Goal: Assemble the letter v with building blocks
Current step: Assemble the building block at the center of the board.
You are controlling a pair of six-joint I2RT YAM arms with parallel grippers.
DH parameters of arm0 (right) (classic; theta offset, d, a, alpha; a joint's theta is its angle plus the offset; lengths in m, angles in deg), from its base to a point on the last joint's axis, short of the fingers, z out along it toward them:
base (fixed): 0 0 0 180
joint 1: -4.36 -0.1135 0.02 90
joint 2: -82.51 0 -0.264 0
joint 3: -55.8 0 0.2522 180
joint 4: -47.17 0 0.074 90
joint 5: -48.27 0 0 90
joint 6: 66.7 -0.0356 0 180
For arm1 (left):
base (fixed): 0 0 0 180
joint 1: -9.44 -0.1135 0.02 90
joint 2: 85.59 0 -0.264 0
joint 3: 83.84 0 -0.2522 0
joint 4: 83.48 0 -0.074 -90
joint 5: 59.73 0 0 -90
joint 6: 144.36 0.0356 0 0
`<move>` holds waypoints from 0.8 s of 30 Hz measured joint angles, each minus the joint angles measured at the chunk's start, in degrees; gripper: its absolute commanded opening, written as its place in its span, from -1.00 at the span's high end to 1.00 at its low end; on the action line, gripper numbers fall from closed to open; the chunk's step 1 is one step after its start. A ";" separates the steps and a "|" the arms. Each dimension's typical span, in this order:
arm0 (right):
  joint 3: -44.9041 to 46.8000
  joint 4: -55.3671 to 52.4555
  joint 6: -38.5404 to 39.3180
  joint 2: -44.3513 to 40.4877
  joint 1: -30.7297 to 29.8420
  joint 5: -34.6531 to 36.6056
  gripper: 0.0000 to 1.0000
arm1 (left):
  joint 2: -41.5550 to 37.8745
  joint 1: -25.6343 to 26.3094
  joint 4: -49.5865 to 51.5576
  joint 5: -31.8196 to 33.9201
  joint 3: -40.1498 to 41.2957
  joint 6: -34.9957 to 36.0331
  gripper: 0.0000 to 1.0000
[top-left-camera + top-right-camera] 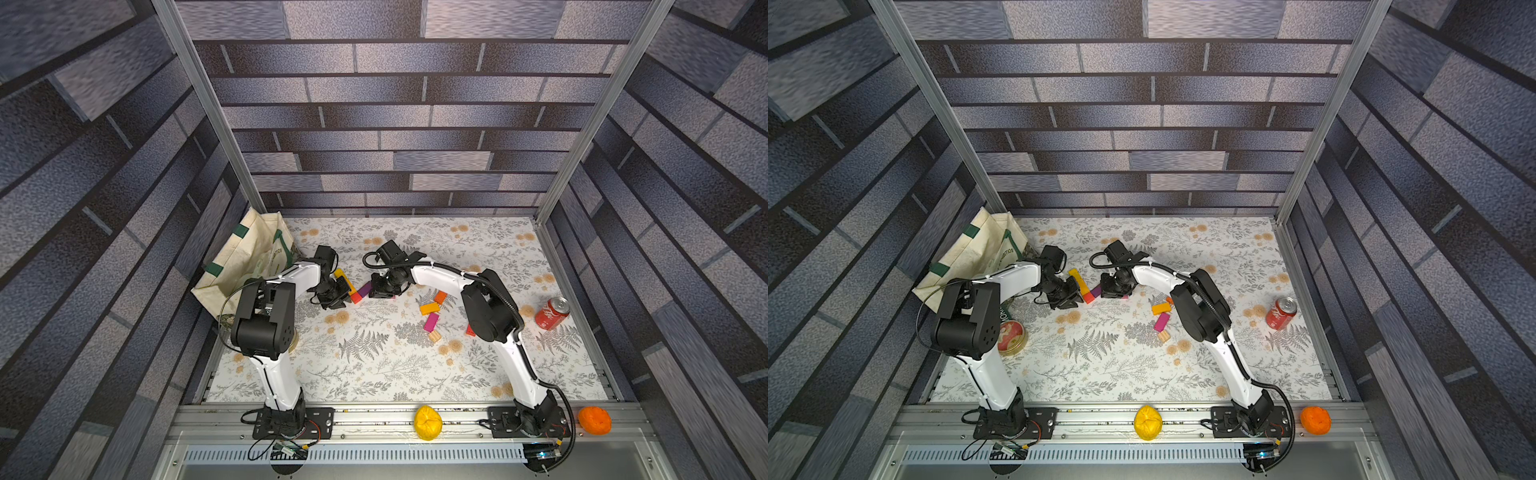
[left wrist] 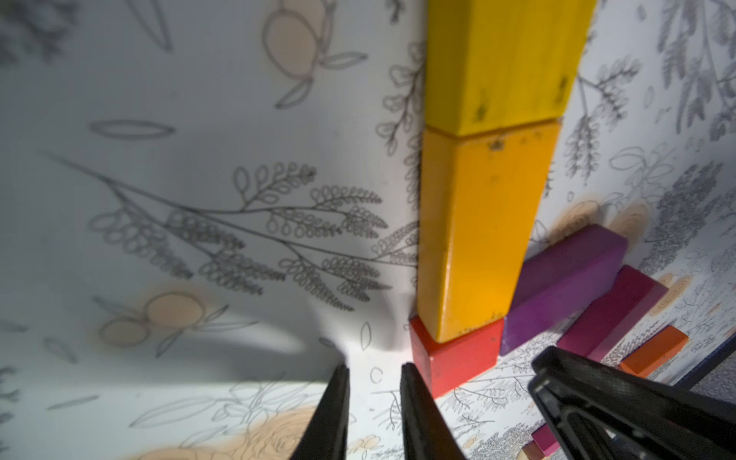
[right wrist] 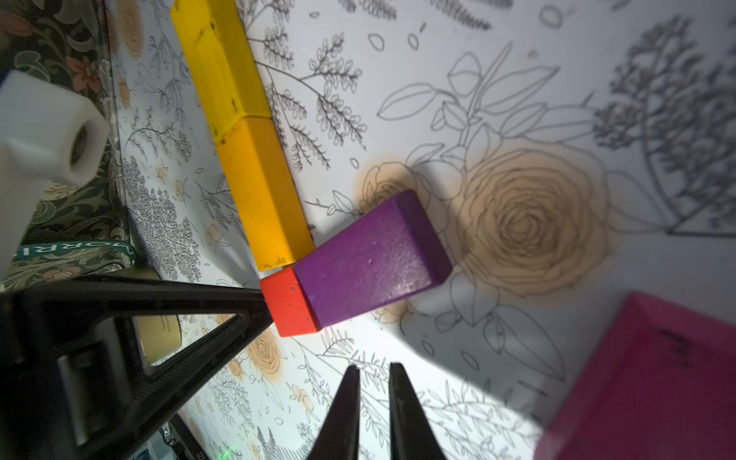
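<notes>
Right gripper [image 3: 374, 368], jaws narrowly apart, empty, just short of purple block [image 3: 370, 259].

The red block [image 2: 454, 354] lies flat just beside my left pincer [image 2: 374, 370], at the point of the letter v [image 1: 355, 296]. From it an amber block [image 2: 478, 239] and a yellow block [image 2: 506, 59] run end to end, away from that pincer. A purple block [image 3: 370, 263] touches the red one and slants off as the other arm. A magenta block [image 3: 645, 378] lies near my right pincer [image 3: 374, 370], apart from the purple. To the right of that pincer and further to the front lie an orange block [image 1: 440, 296], a second amber block [image 1: 429, 308], a second magenta block [image 1: 431, 322] and a wood cube [image 1: 434, 336].
</notes>
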 measured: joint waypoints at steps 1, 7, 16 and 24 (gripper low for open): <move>-0.28 -0.33 0.24 -0.22 0.24 0.02 0.60 | -0.33 -0.17 0.15 0.33 0.35 0.00 0.49; -4.37 -2.21 2.08 -0.28 1.11 0.66 0.44 | -2.14 -1.29 1.51 1.88 2.14 0.02 0.48; -12.63 -4.15 4.17 3.02 2.51 0.61 0.18 | -2.23 -1.38 1.18 1.53 2.40 -0.42 0.31; -15.04 -5.42 4.28 7.98 3.30 0.31 0.05 | -2.23 -0.85 0.74 1.18 2.27 -1.29 0.22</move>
